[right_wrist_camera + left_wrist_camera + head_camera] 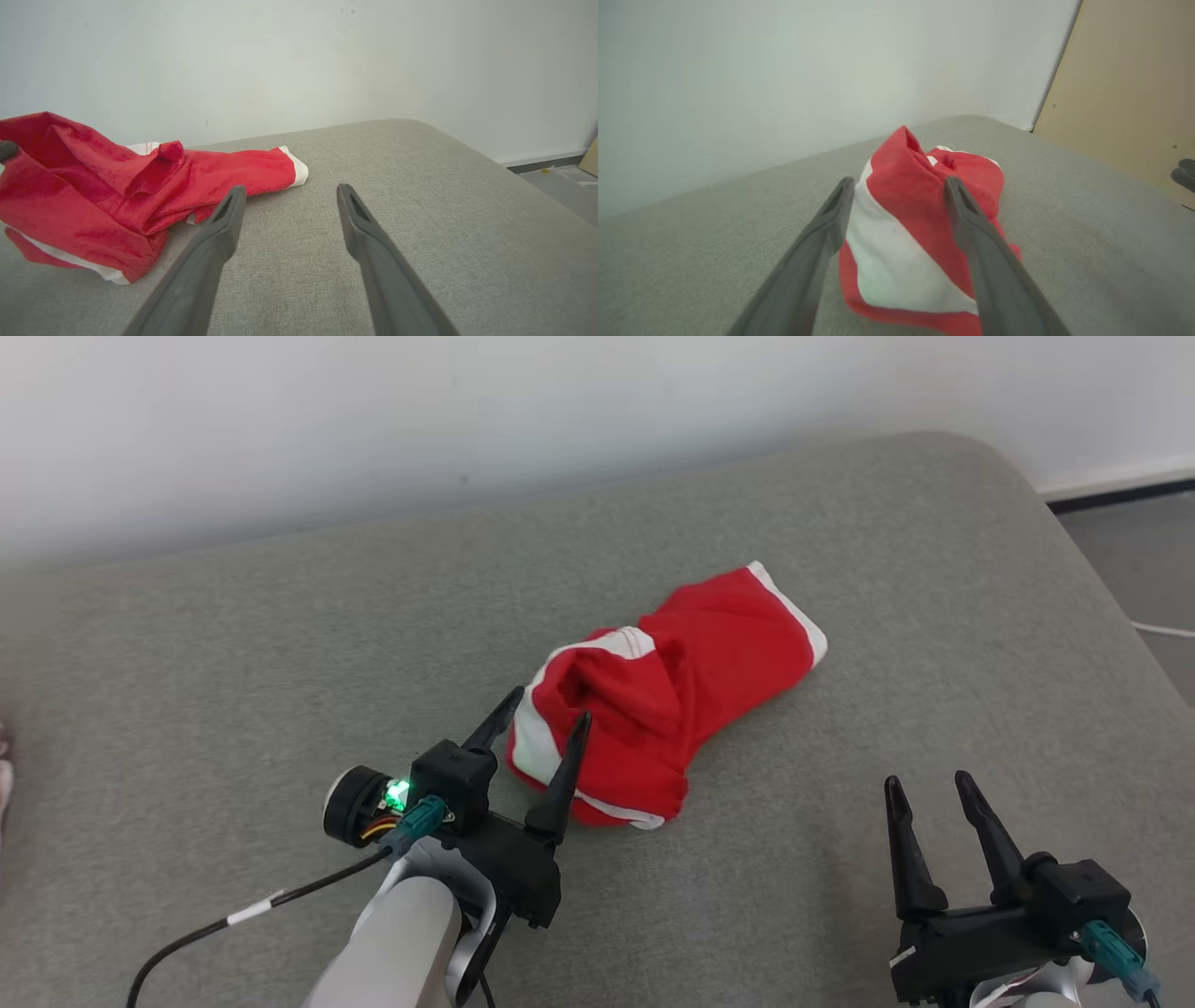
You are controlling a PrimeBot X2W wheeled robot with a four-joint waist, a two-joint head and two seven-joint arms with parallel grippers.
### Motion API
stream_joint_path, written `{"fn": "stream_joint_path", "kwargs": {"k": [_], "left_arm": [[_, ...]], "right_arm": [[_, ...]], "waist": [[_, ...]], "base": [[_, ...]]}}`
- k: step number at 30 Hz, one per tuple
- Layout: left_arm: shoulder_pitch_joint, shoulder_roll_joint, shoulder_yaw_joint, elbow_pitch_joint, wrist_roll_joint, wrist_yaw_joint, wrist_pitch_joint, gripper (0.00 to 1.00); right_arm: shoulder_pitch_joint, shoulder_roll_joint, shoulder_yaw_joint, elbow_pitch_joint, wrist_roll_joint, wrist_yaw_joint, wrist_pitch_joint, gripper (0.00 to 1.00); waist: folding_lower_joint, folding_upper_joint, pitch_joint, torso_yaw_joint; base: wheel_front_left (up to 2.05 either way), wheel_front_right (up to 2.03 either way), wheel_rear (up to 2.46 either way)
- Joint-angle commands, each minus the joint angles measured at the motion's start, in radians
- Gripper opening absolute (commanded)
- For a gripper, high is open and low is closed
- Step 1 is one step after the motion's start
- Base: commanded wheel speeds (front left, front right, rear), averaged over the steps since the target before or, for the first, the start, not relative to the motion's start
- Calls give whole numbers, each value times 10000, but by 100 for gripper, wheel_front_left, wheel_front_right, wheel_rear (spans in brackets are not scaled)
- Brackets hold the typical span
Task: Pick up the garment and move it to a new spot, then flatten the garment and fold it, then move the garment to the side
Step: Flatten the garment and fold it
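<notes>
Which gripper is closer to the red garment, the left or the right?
Left. The left gripper is open with its fingers on either side of the near end of the red garment. The right gripper is open, apart from it, over the grey cushion to its right.

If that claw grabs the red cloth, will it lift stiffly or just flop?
Probably flop: the red garment lies crumpled in soft folds, so it would likely droop from wherever the open left gripper pinches. It looks thin, so likely light. Pushed across the grey cushion, it would probably bunch up rather than slide.
</notes>
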Motion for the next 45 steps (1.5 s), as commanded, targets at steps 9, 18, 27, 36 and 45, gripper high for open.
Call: {"fn": "stream_joint_path", "kwargs": {"k": [9, 18, 27, 36, 45], "left_arm": [[-846, 39, 88, 1401, -568, 235, -139, 0], [-2339, 1247, 1014, 429, -228, 393, -159, 0], [-2503, 1325, 575, -867, -133, 276, 241, 0], [-647, 237, -1026, -278, -606, 88, 217, 0], [113, -1, -2838, 591, -1340, 23, -50, 100]], "right_arm": [[-87, 106, -219, -159, -2, -22, -28, 100], [50, 159, -148, -89, -20, -22, -29, 100], [260, 277, -83, -11, 10, -22, -28, 100], [38, 173, 33, -11, 111, -22, -30, 100], [-44, 118, 24, 41, 143, -22, -29, 100]], "waist": [[-1, -1, 411, -294], [-1, -1, -43, 229], [-1, -1, -281, 238], [-1, -1, -51, -48], [-1, -1, 127, -225]], "base": [[0, 0, 0], [0, 0, 0], [0, 0, 0], [0, 0, 0], [0, 0, 0]]}}
